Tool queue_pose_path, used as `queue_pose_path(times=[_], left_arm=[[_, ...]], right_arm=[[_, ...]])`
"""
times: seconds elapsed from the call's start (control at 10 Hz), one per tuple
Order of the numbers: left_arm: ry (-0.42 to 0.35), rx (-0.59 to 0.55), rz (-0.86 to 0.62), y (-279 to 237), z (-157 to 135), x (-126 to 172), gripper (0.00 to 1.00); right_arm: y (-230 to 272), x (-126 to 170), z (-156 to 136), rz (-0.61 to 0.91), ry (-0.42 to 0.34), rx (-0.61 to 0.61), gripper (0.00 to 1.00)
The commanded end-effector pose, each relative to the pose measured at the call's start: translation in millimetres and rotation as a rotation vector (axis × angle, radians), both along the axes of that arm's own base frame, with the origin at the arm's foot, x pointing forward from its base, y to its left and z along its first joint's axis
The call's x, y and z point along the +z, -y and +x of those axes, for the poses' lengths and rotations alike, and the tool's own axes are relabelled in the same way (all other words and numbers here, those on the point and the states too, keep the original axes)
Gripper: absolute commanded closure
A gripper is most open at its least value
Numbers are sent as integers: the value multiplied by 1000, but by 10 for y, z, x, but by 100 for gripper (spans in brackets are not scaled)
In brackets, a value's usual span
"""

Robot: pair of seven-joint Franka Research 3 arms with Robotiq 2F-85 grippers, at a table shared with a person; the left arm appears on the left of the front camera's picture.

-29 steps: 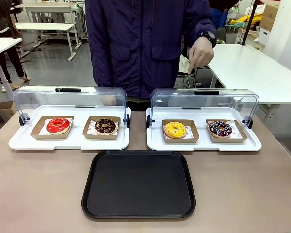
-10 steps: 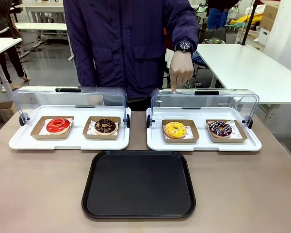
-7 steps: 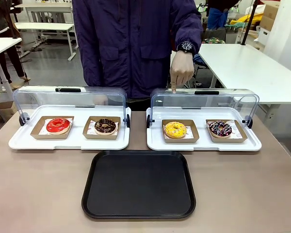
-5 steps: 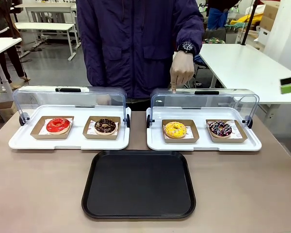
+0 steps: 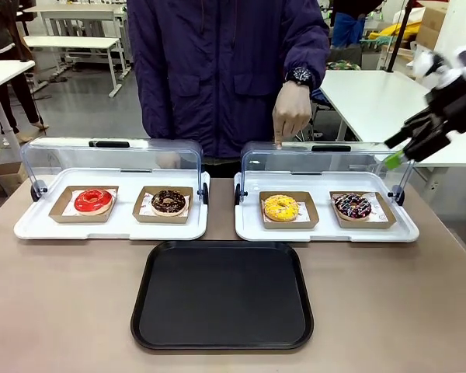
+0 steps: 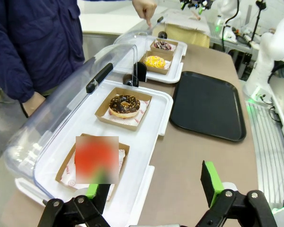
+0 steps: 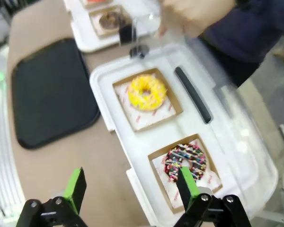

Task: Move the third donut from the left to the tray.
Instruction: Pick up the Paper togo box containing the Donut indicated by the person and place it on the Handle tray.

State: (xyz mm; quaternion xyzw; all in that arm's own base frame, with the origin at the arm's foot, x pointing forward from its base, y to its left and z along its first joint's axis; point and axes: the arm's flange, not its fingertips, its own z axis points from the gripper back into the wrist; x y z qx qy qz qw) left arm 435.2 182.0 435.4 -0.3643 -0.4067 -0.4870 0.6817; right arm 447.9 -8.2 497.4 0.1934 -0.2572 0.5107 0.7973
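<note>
My right fingers (image 7: 185,182) hover spread and empty over the white lidded tray (image 5: 326,231) at the table's (image 5: 62,311) far right edge, where the chocolate-iced ring donut (image 7: 146,92) with coloured sprinkles sits in its brown cardboard holder (image 7: 174,108). Left fingers (image 6: 210,177) are spread too. I judge this the approach: next I descend, grip, and carry to the flat black rectangular tray (image 5: 221,295).

left gripper (image 6: 154,185) jaws apart | right gripper (image 7: 131,186) jaws apart, held high
</note>
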Motion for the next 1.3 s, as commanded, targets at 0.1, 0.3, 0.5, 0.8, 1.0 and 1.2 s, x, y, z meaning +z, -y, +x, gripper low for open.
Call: queue_pose_path(times=[0.1,0.3,0.5,0.8,1.0,1.2], left_arm=[[8,-3,-1,7,-8,19,0],[8,-3,-1,7,-8,19,0],[8,-3,-1,7,-8,19,0],[8,-3,-1,7,-8,19,0],[8,-3,-1,7,-8,19,0],[8,-3,-1,7,-8,19,0]], right_arm=[[-379,-442,94,-217,-49,20,0],[-556,-614,45,-244,5,36,0],[-427,-517,68,-201,-36,64,0],[-440,-593,68,-210,-27,65,0],[-1042,-698,188,-319,-6,120,0],[-1375,-813,294,-360,-26,171,0]])
